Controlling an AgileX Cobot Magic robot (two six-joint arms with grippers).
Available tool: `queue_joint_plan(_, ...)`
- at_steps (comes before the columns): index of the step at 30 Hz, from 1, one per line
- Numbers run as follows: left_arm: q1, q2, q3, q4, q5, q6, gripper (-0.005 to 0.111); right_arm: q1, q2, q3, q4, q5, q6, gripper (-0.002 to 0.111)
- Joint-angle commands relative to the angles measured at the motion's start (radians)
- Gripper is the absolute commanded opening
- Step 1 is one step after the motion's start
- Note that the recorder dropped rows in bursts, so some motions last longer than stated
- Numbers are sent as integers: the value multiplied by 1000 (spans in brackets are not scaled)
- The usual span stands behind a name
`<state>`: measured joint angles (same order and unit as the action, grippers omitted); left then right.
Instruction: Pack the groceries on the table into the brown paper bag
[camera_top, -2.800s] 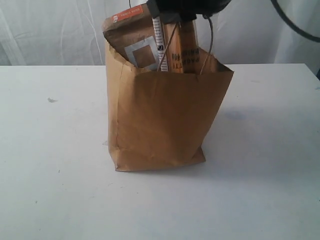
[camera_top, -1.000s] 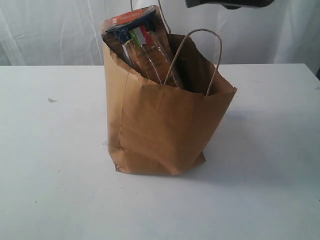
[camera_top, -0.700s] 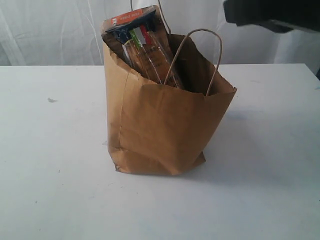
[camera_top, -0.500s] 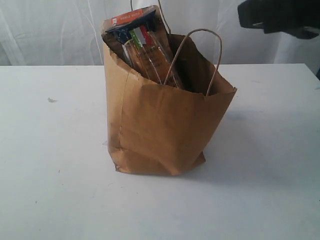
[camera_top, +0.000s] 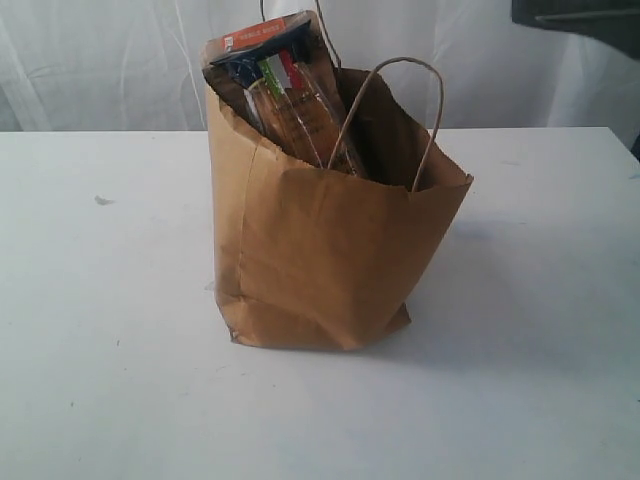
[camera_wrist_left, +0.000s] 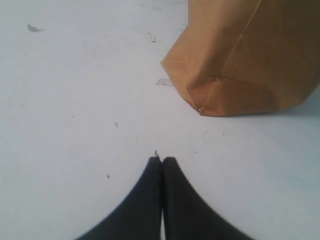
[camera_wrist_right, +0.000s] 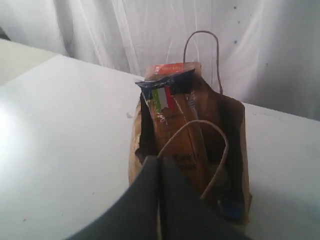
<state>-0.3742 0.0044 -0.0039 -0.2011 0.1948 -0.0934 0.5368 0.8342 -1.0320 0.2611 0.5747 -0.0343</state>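
Since nothing lies loose on the table (camera_top: 100, 380), packing looks finished; the long pasta pack (camera_top: 290, 100) leans inside the brown paper bag (camera_top: 330, 260) mid-table; left gripper (camera_wrist_left: 161, 160) and right gripper (camera_wrist_right: 159, 160) are both closed, empty.

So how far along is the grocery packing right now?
Nearly finished, it seems. Done: the long pasta pack and brown pouch stand in the brown paper bag. In hand: nothing; the left gripper and right gripper are shut, empty. Left: no groceries show on the table; the bag's deeper contents are hidden.
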Motion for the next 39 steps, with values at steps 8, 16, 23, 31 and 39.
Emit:
queue_joint_plan(8, 3, -4, 4, -2, -1, 2, 0, -226, -303, 558, 125, -298, -66, 0)
queue_joint_plan(16, 3, -4, 4, -2, -1, 2, 0, -445, -708, 881, 125, -308, -127, 0)
queue_joint_plan(23, 3, -4, 4, -2, -1, 4, 0, -477, -798, 964, 114, -284, -145, 0)
queue_joint_plan(31, 3, -4, 4, -2, -1, 4, 0, -477, -832, 1019, 53, -281, -134, 0)
queue_joint_plan(39, 3, -4, 4, -2, -1, 4, 0, -477, -834, 1032, -173, -284, 100, 0)
